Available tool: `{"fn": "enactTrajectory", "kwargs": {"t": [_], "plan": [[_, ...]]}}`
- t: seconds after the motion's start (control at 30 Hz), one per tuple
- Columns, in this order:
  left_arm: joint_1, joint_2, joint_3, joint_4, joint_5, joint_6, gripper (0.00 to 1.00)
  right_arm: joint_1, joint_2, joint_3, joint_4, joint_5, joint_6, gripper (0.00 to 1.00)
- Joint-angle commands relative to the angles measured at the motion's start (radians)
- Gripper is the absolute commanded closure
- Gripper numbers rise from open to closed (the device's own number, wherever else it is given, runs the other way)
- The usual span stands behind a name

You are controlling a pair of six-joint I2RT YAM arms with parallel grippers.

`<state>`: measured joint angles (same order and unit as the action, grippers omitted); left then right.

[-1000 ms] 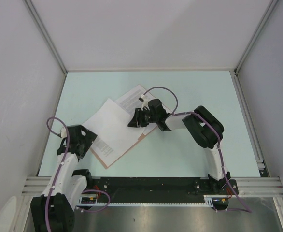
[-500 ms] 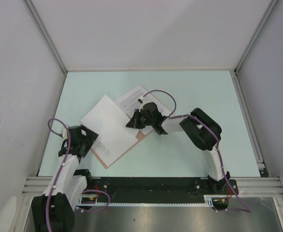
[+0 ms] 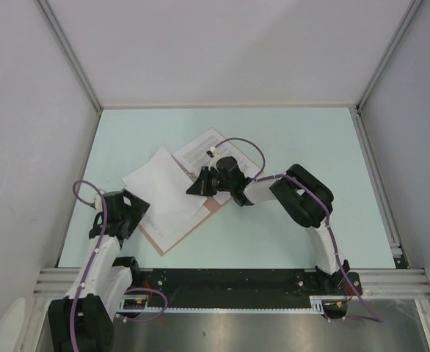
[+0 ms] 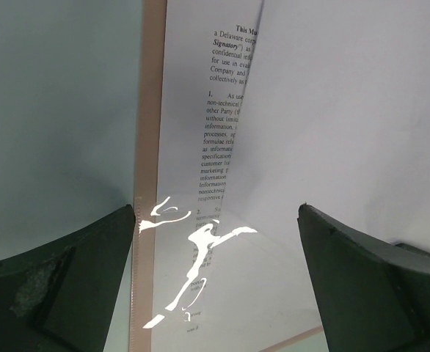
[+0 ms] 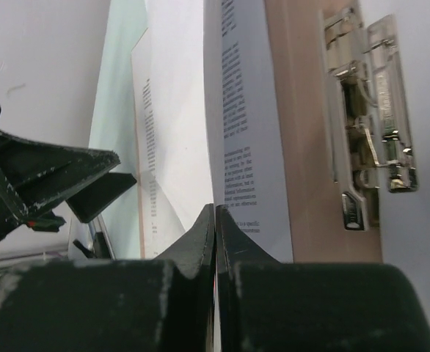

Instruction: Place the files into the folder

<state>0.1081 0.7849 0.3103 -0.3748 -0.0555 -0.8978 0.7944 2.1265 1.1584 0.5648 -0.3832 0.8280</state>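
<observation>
The salmon folder [image 3: 212, 207] is lying open, flat and angled. White files [image 3: 164, 192] are resting across it, the blank top sheet buckling up.

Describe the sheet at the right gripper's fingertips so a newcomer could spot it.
Loose pages cover a salmon-brown folder left of centre on the pale green table. The sheet runs leftward from the right gripper; unlike the printed pages around it, its face is blank.
</observation>
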Motion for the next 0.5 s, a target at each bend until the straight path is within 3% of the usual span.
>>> {"fn": "enactTrajectory", "kwargs": {"t": [0.0,0.33,0.47], "plan": [[0.007,-0.004,-0.010,0.001,0.031,0.007,0.00,-0.011,0.047,0.011,0.115,-0.143,-0.035,1.00],[0.007,0.002,0.000,0.004,0.032,0.013,0.00,-0.015,0.053,0.001,0.112,-0.203,-0.084,1.00],[0.007,0.010,0.001,0.002,0.036,0.014,0.00,-0.026,0.010,0.001,0.034,-0.168,-0.150,0.74]]}}
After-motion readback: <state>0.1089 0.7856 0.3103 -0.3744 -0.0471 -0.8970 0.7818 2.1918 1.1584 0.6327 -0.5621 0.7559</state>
